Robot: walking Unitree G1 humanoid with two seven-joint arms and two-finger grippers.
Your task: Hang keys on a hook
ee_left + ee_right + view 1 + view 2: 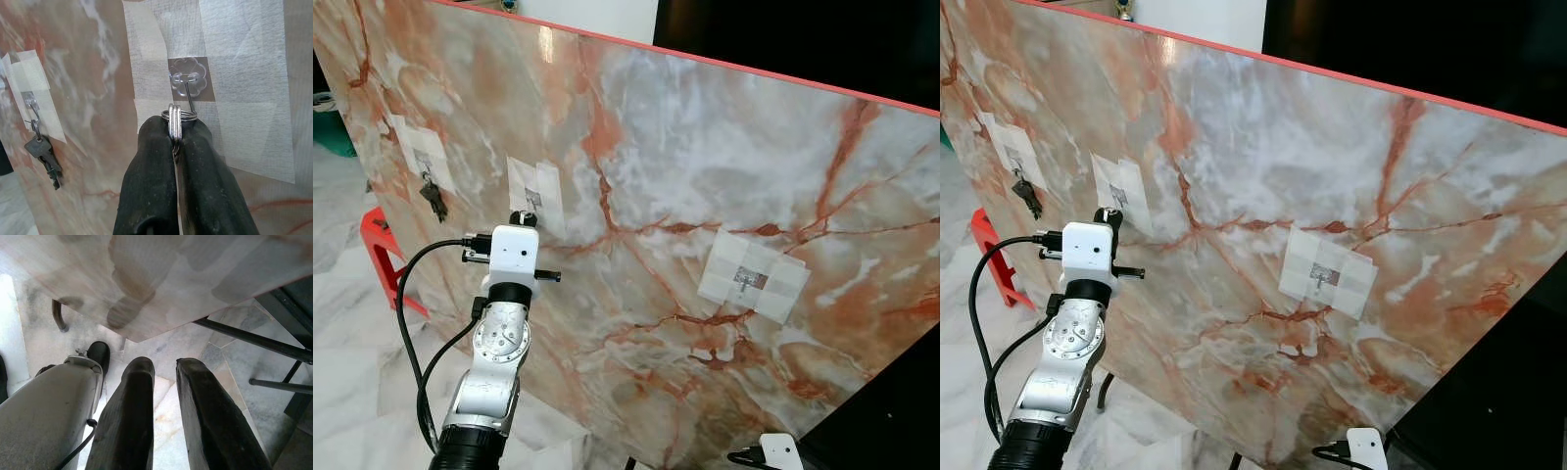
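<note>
A tilted marble board carries three taped hooks. My left gripper is raised to the middle hook. In the left wrist view it is shut on a silver key ring, with the key blade pinched between the fingers. The ring sits at the lower end of the clear flower-shaped hook's wire and touches it. Another bunch of dark keys hangs from the left hook. My right gripper hangs low by the board's bottom edge, open, with nothing in it.
A third taped hook sits bare to the right. A red stool stands on the marble floor by the board's left end. Black frame legs hold the board up below. A black cable loops from my left wrist.
</note>
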